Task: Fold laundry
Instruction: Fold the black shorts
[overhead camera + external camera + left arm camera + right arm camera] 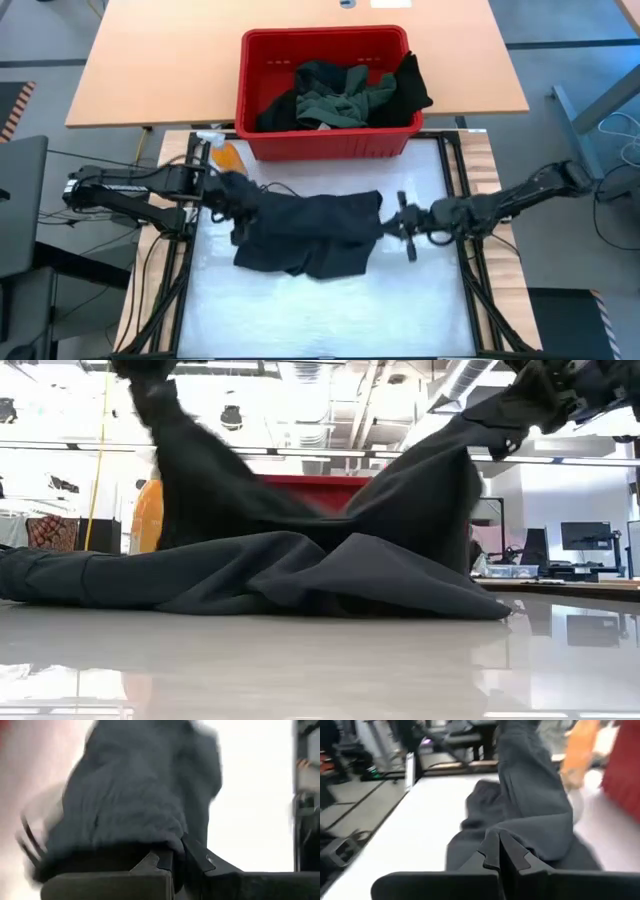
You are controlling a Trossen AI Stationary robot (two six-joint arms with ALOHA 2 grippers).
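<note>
Black garment (305, 235) sags over the white table (330, 310), with both the left gripper (232, 192) and right gripper (395, 226) clamped on opposite edges; you should pull evenly until taut.

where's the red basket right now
In the high view the red basket sits at the table's far edge, centred, just beyond the black garment stretched between both grippers.

Black garment (310, 235) on white table (330, 310). Red basket (325, 142) w/ dk green shirt (335, 95) & black cloth (410, 85). Orange bottle (229, 156).
</note>
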